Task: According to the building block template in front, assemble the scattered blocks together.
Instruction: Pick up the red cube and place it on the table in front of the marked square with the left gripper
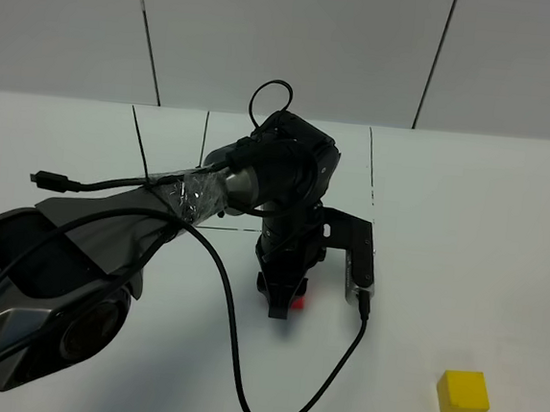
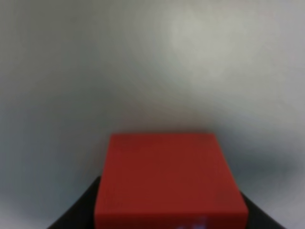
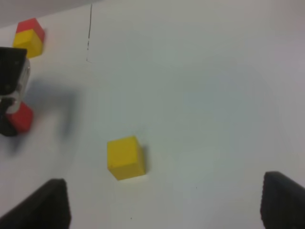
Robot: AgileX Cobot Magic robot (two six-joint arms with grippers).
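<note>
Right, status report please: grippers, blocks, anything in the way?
Left gripper shut on red cube. Right gripper open, empty; yellow cube lies free. Slack cable hangs near red cube.

Running this remotely, my left arm (image 1: 78,256) is a chunky dark grey shell, glossy black at the wrist, with shiny clear tape (image 1: 194,194) wrapped round it. Loose black cable (image 1: 234,357) loops off it, plus a dangling plug (image 1: 48,181). A black angle bracket (image 1: 345,233) carries a silver-edged camera (image 1: 359,271). The right gripper (image 3: 165,202) has blocky matte black fingertips (image 3: 47,207).
</note>
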